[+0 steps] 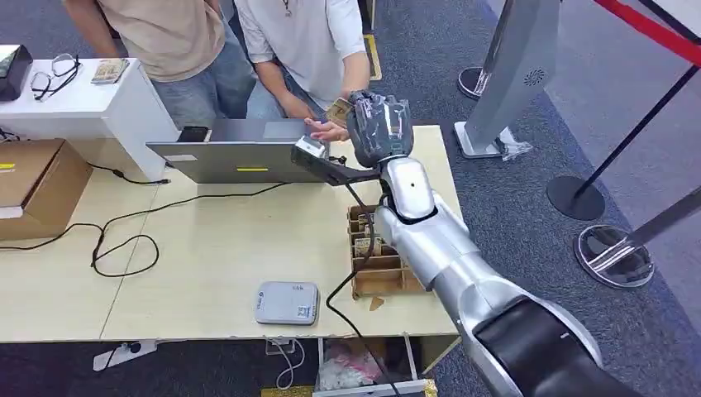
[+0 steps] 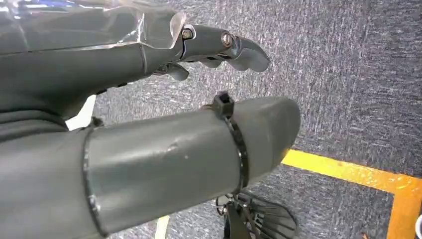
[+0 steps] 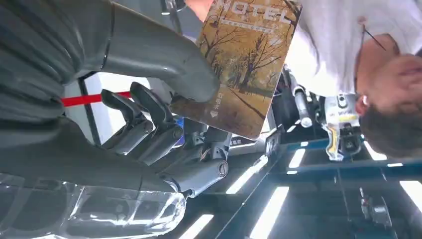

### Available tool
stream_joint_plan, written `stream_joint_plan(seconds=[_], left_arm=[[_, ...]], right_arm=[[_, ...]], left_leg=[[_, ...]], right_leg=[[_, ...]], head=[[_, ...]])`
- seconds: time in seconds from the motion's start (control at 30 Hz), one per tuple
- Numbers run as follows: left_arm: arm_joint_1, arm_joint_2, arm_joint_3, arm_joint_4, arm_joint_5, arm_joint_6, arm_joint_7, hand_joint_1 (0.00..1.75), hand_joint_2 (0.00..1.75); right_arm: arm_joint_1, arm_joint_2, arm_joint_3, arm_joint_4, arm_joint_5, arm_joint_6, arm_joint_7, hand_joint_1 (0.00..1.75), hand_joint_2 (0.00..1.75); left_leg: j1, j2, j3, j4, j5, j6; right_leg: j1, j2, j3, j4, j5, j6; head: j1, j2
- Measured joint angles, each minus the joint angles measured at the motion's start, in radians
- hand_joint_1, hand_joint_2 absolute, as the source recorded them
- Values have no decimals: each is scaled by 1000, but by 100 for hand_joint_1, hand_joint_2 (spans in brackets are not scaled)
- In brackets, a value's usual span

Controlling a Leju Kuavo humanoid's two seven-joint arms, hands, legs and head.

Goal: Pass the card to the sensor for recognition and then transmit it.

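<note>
Card (image 3: 244, 64) is pinched in the right robot hand (image 1: 379, 124): thick thumb pressed on the printed face, darker fingers (image 3: 149, 124) curled behind it. Autumn-tree print and "HOTEL" lettering are seen on the card in the right wrist view. In the head view only a sliver of the card (image 1: 337, 110) is visible at the hand, held above the far edge of the table (image 1: 207, 273), just beside a person's hand (image 1: 327, 129). Whether that hand is touching the card can't be told from here.

A small grey scanner-like unit (image 1: 309, 150) on a dark arm is seen just below and left of the right robot hand, near the far edge; it is the right wrist camera on its mount.

An open laptop (image 1: 240, 153) is set along the far edge, to the left of that unit. A wooden card box (image 1: 376, 265) with compartments is placed at the right edge, partly hidden by the right arm. A grey flat device (image 1: 286, 303) lies near the front edge. Black cables (image 1: 124, 240) are looped over the left part of the table.

Two people are standing behind the far edge.

Left robot hand (image 2: 149, 99) is seen over grey carpet with a yellow floor line (image 2: 348, 172); fingers are spread, nothing is held.
</note>
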Motion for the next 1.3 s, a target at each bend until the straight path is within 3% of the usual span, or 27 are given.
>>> stream_joint_plan(seconds=[0.47,0.5,0.57,0.77,1.1,1.13,1.3], left_arm=[[2,3,-3,0,-6,-7,1,0,0],[2,3,-3,0,-6,-8,1,0,0],[2,5,-3,0,-9,-8,1,0,0],[6,10,-4,0,-12,-6,3,0,0],[16,34,-4,0,-19,5,26,0,0],[16,35,-4,0,-19,5,27,0,0],[17,47,-4,0,-4,8,13,0,0]], right_arm=[[-11,5,-3,80,-3,-14,4,175,175],[-11,5,-3,82,-3,-14,3,73,175],[-13,5,-3,86,-3,-14,3,0,175],[-12,5,-8,91,-10,-22,-4,0,175],[17,5,-56,64,-84,-69,-98,0,175],[26,4,-59,54,-92,-71,-107,0,0],[86,-7,-82,-32,-141,-76,-161,0,0]], left_leg=[[0,0,0,0,0,0],[0,0,0,0,0,0],[0,0,0,0,0,0],[0,0,0,0,0,0],[0,0,0,0,0,0],[0,0,0,0,0,0],[0,0,0,0,0,0]], right_leg=[[0,0,0,0,0,0],[0,0,0,0,0,0],[0,0,0,0,0,0],[0,0,0,0,0,0],[0,0,0,0,0,0],[0,0,0,0,0,0],[0,0,0,0,0,0]], head=[[0,0],[0,0],[0,0],[0,0],[0,0],[0,0],[0,0]])
